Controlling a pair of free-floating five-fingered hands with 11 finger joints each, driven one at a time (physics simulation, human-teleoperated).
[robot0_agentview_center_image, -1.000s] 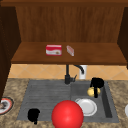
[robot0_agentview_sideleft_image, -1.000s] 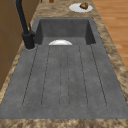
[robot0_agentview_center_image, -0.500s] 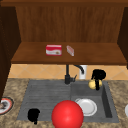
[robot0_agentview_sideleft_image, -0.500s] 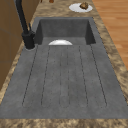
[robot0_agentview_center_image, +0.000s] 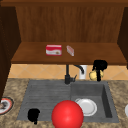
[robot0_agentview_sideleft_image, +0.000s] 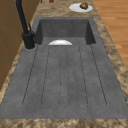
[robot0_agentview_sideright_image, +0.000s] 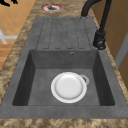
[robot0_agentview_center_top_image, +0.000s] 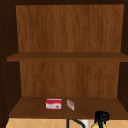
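Observation:
My right hand hangs in the air just under the shelf's front edge, right of the faucet. Its fingers are curled down over a small yellow object. In the upper view the right hand and the yellow object show at the bottom edge. My left hand floats low over the front left of the draining board, with a red ball to its right. Dark fingers of the left hand reach into the right side view's top left corner, straight and holding nothing.
A white plate lies in the sink basin. A red box and a small box stand on the wooden shelf. A red-rimmed plate sits on the left counter, a plate with food on the right.
My right hand has risen with the yellow object, from beside the basin's back rim up to the shelf's edge. The left hand has stayed still.

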